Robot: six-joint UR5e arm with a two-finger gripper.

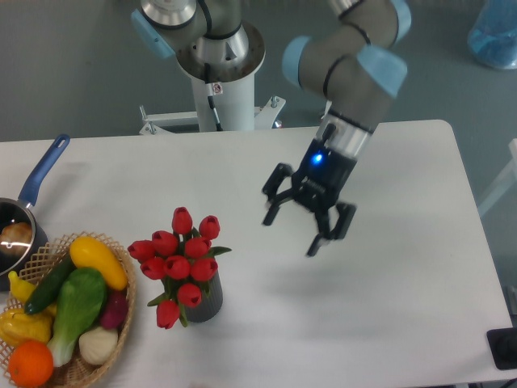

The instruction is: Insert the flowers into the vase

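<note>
The flowers [179, 260], a bunch of red tulips with green leaves, stand upright in the vase [207, 302]. The vase is a short dark grey cylinder, mostly hidden behind the blooms, resting on the white table left of centre. My gripper [292, 231] hangs open to the right of the flowers and above the table, a clear gap away from them. Nothing is between its fingers.
A wicker basket [112, 343] of colourful vegetables sits at the front left corner. A blue-handled saucepan [32, 198] lies at the left edge. The robot's white base [220, 89] stands behind the table. A blue object [494, 32] is at the top right.
</note>
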